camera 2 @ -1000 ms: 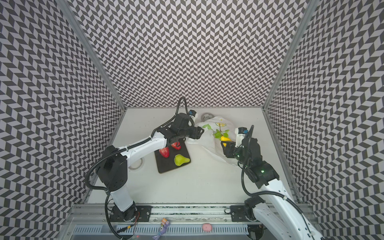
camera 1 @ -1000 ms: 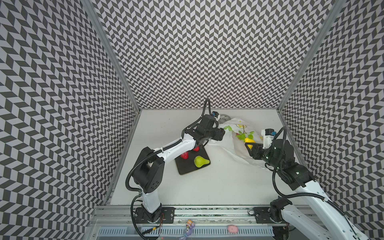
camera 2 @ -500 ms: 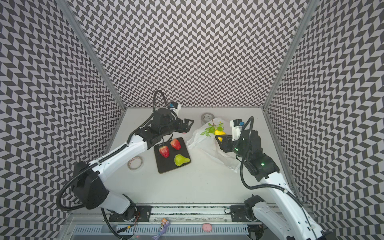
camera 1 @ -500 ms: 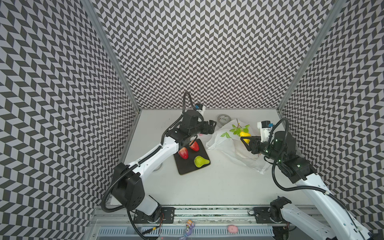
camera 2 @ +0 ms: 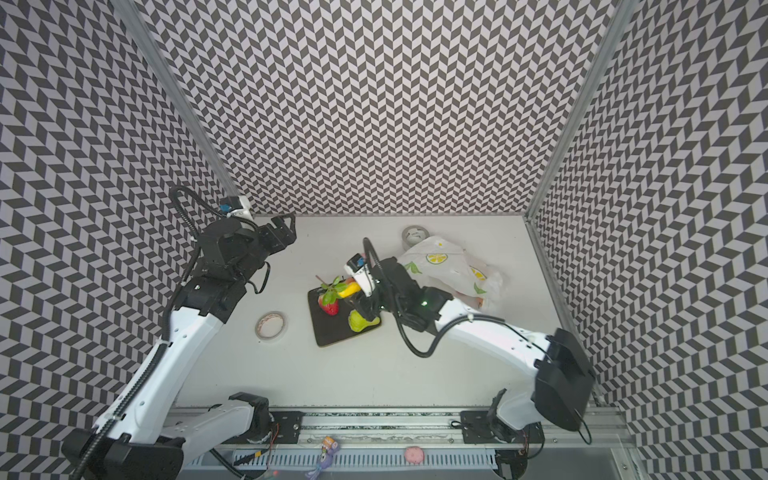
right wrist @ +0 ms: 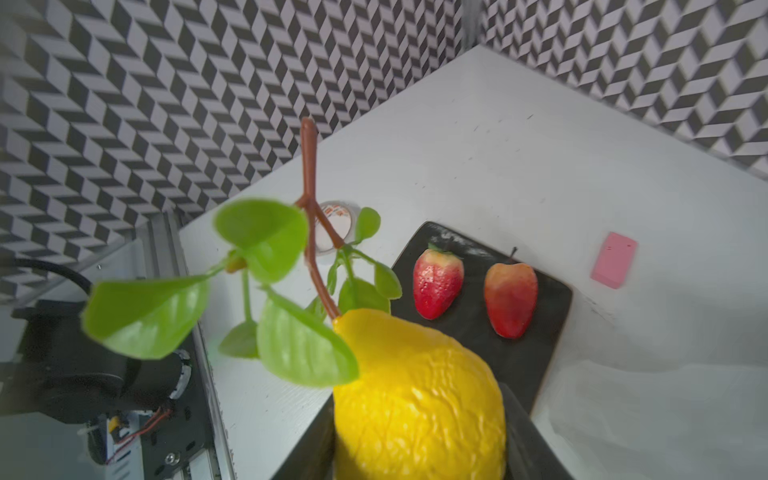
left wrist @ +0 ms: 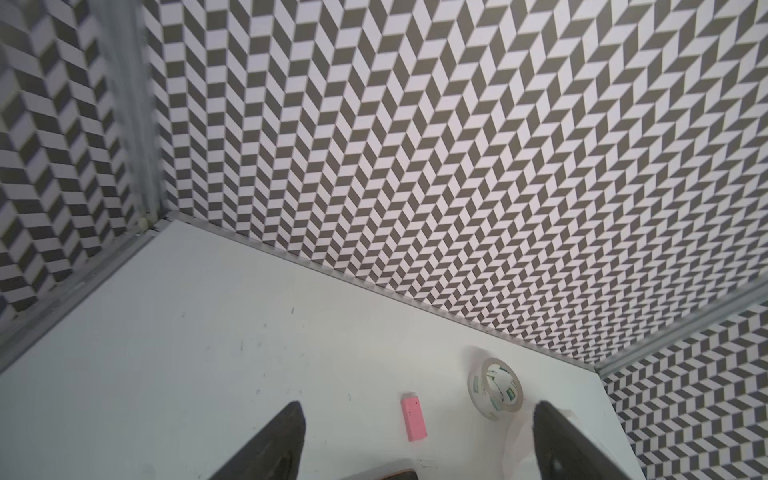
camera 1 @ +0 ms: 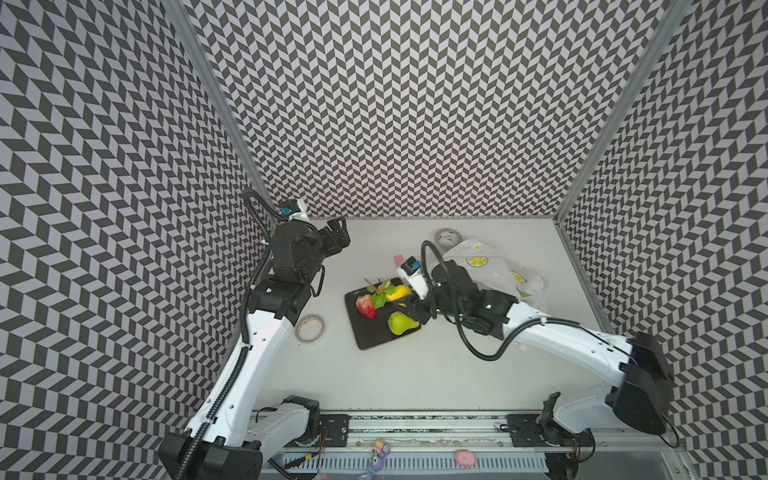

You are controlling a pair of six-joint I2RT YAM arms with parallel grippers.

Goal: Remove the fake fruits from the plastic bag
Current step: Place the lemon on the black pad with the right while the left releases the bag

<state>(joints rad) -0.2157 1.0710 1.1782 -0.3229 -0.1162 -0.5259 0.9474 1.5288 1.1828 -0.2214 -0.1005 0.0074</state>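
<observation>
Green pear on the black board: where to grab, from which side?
Take the green pear across its wide belly, from straight above. It lies on its side on the black board; the narrow end tapers and would likely slip.

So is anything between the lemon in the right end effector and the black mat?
Nothing visible, though the mat is crowded: the lemon hangs above it, with a strawberry, another red fruit and the pear lying on it.

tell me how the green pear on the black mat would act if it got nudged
Lying on its side, the green pear would probably roll in a curve on its rounded belly. Its glossy skin looks slippery to pinch. The flat black mat seems to have no rim to stop it.
</observation>
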